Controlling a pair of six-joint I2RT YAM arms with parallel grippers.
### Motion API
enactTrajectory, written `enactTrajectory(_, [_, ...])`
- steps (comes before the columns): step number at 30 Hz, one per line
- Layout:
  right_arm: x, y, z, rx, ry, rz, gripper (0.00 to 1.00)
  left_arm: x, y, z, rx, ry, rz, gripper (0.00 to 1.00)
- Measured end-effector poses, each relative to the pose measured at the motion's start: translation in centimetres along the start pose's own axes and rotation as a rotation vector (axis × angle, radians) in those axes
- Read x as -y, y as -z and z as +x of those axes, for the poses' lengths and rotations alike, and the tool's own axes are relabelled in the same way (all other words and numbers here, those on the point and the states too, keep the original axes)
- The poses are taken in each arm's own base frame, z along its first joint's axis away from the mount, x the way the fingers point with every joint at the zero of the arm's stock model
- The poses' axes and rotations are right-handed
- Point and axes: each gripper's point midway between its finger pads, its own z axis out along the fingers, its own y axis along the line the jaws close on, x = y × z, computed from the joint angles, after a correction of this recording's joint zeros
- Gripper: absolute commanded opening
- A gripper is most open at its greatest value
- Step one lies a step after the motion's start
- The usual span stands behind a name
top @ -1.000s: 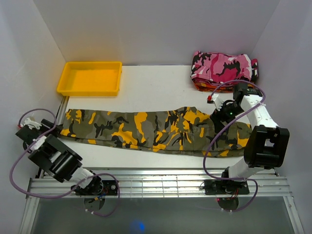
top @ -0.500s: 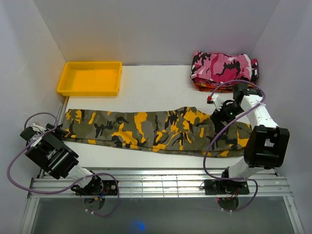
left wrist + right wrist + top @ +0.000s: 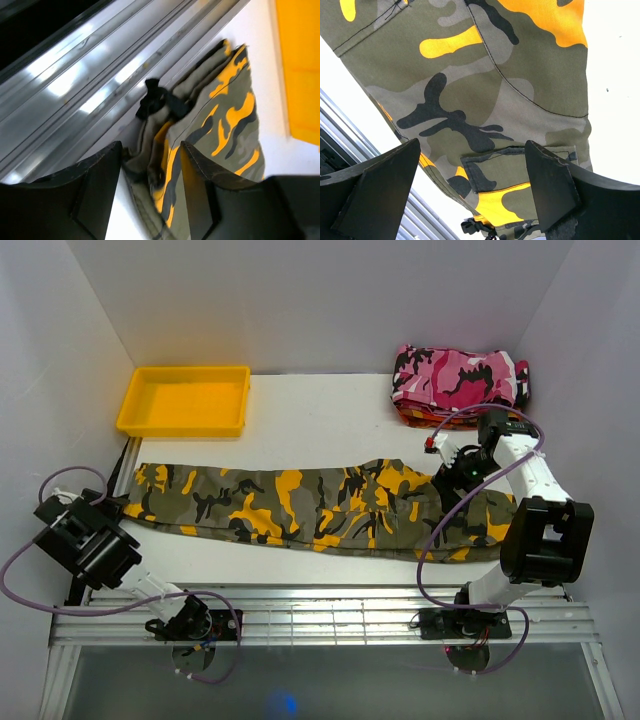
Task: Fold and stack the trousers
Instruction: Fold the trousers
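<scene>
At the near left corner of the table (image 3: 330, 425), by the metal rails (image 3: 75, 75), the left gripper (image 3: 150, 147) is seen with its fingers partly parted. The hem of the trousers (image 3: 300, 502) lies bunched between them. The trousers are laid out unfolded across the table, hems to the left and waist to the right. The right gripper (image 3: 471, 145) is held spread wide over the waist end. At the far left a yellow tray (image 3: 185, 400) is set. At the far right a pink camouflage garment (image 3: 455, 375) is stacked on an orange-red garment (image 3: 420, 420).
</scene>
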Motion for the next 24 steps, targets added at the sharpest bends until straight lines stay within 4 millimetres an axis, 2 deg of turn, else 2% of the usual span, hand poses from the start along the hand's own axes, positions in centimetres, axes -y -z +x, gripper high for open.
enactTrajectory(5, [0.1, -0.1, 0.1, -0.006, -0.001, -0.001, 0.9, 0.7, -1.3, -0.2, -0.004, -0.019, 0.073, 0.4])
enactTrajectory(8, [0.1, 0.0, 0.1, -0.008, -0.001, 0.0, 0.9, 1.4, -1.7, 0.6, -0.03, -0.028, 0.119, 0.34])
enactTrajectory(9, [0.2, 0.0, 0.0, -0.007, -0.001, 0.001, 0.9, 1.7, -1.8, 0.8, -0.039, -0.032, 0.134, 0.36])
enactTrajectory(12, [0.2, 0.1, 0.0, -0.006, 0.001, 0.003, 0.9, 2.4, -1.8, 1.4, -0.059, -0.048, 0.174, 0.55])
enactTrajectory(16, [0.1, 0.1, 0.0, -0.007, -0.001, 0.0, 0.9, 3.6, -1.7, 2.0, -0.081, -0.064, 0.225, 0.55])
enactTrajectory(18, [0.1, 0.1, 0.0, -0.008, -0.001, -0.001, 0.9, 3.7, -1.8, 2.1, -0.087, -0.066, 0.232, 0.43])
enactTrajectory(19, [0.1, 0.1, 0.0, -0.008, -0.002, -0.002, 0.9, 3.7, -1.9, 2.2, -0.09, -0.07, 0.236, 0.32])
enactTrajectory(20, [0.1, 0.1, 0.0, -0.009, -0.002, -0.002, 0.9, 3.6, -2.0, 2.3, -0.095, -0.075, 0.238, 0.26])
enactTrajectory(21, [0.0, 0.1, 0.0, -0.009, -0.002, -0.003, 0.9, 3.4, -2.1, 2.3, -0.098, -0.084, 0.237, 0.18])
enactTrajectory(22, [0.0, 0.1, 0.0, -0.009, -0.002, -0.003, 0.9, 3.4, -2.1, 2.4, -0.103, -0.083, 0.24, 0.05])
enactTrajectory(23, [0.0, 0.1, 0.0, -0.009, -0.002, -0.003, 0.9, 3.5, -2.1, 2.6, -0.108, -0.086, 0.245, 0.0])
enactTrajectory(24, [0.0, 0.1, 0.0, -0.009, -0.002, -0.003, 0.9, 3.8, -1.9, 2.6, -0.113, -0.093, 0.257, 0.0])
